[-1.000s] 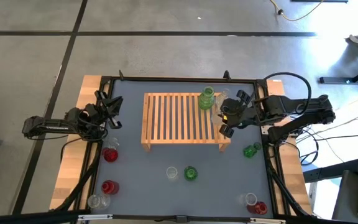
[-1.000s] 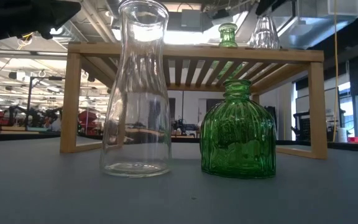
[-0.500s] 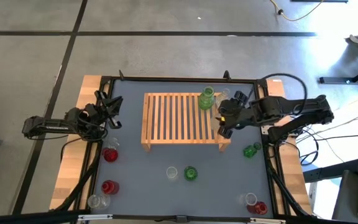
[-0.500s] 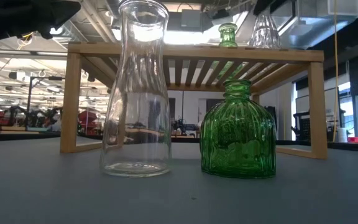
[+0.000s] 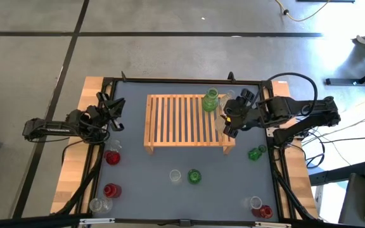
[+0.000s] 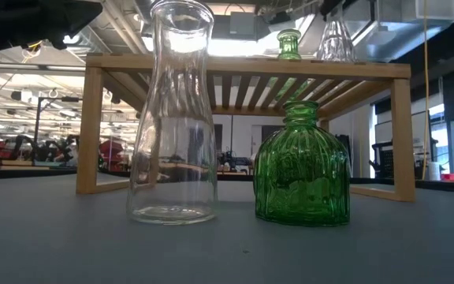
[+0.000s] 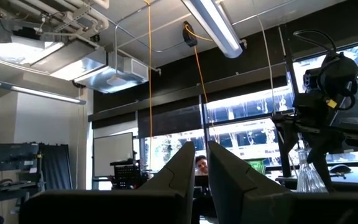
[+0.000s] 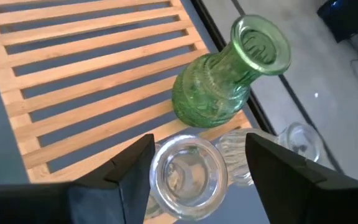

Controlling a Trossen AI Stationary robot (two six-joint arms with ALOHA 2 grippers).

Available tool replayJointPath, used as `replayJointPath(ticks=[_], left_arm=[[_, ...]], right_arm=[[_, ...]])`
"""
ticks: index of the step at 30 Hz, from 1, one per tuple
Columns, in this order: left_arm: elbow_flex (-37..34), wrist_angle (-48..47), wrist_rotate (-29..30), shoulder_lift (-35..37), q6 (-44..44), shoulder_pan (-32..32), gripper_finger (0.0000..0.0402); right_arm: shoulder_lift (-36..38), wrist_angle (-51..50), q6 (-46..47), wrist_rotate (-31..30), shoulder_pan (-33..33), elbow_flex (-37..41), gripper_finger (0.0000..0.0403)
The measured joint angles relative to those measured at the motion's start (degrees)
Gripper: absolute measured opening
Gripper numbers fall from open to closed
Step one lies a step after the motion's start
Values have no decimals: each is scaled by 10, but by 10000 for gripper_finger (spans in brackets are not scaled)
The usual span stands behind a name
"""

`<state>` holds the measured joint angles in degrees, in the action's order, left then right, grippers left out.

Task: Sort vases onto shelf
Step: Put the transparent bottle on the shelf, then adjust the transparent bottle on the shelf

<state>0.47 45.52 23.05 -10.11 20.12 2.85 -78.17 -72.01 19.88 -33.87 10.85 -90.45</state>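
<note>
**Clear vase stands between my right tool's fingers at the shelf's corner**

My right tool (image 8: 188, 171) sits wide around a clear vase (image 8: 188, 168) standing upright on the shelf (image 5: 176, 117), just beside the green vase (image 8: 219, 87) already there. I cannot tell whether the fingers (image 8: 129, 165) touch the glass. Its neck points straight up at the wrist, so I judge any lift must go vertical. My left tool (image 5: 109, 114), fingers nearly together and empty, waits well off the shelf's left side. Other vases stand on the table (image 5: 233, 183) in front of the shelf.
</note>
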Motion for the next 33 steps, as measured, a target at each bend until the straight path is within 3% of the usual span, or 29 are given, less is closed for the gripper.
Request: replayJointPath(ticks=[16, 24, 33], left_arm=[[0, 0, 0, 0, 0, 0, 37], [0, 1, 0, 0, 0, 0, 37], [0, 1, 0, 0, 0, 0, 37]], right_arm=[[3, 39, -59, -11, 0, -12, 237], [3, 45, -65, 36, 1, -73, 237], [7, 11, 4, 81, 106, -94, 237]])
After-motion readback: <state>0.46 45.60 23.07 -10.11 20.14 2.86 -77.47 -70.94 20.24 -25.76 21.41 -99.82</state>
